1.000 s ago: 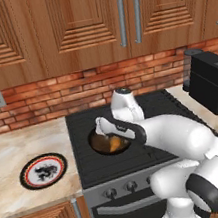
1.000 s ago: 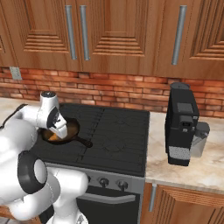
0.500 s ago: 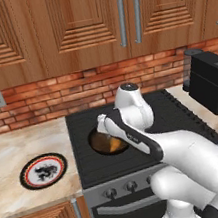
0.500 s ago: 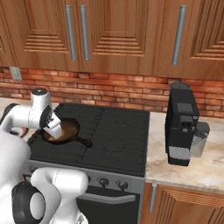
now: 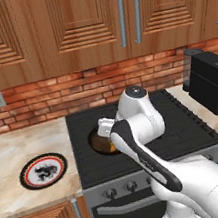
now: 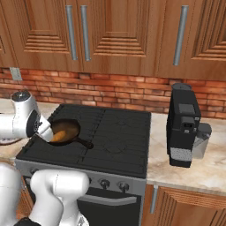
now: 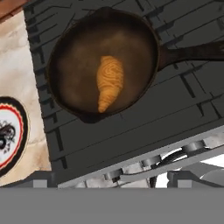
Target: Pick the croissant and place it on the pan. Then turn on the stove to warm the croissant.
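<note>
Finding 1: the croissant (image 7: 109, 82) lies flat on the floor of the pan (image 7: 70, 65), near its middle, with the tapered end toward the stove's front edge. The pincer hangs directly above the pan, so the pastry sits straight below it and apart from it, with clear air between. The placing step reads as complete.

Finding 2: the pincer (image 5: 104, 128) stands fully spread and holds nothing. Its tips show wide apart at the bottom of the hand view, and in the left base view it is largely masked by the arm.

Finding 3, handling judgement: the croissant looks light, soft and flaky. It would crush under a hard squeeze and is best taken across its thick middle, not by the thin tip. No further hold on it appears needed.

Finding 4: the pan rests on the stove (image 5: 185, 128) over the left-side grate, its long handle (image 7: 192, 51) running away from the pincer across the grates. As cast iron (judged from its look) it is heavy and stiff, unlikely to shift if brushed.

Finding 5: the knobs (image 7: 151, 161) line the silver front panel, below and in front of the pincer, well apart from it. These are small, round and probably slick. Each calls for a firm pinch across its width, and which 1 serves the burner under the pan cannot be told. A plate (image 7: 11, 135) sits on the counter (image 7: 28, 57) off to the side, beyond the pan.
</note>
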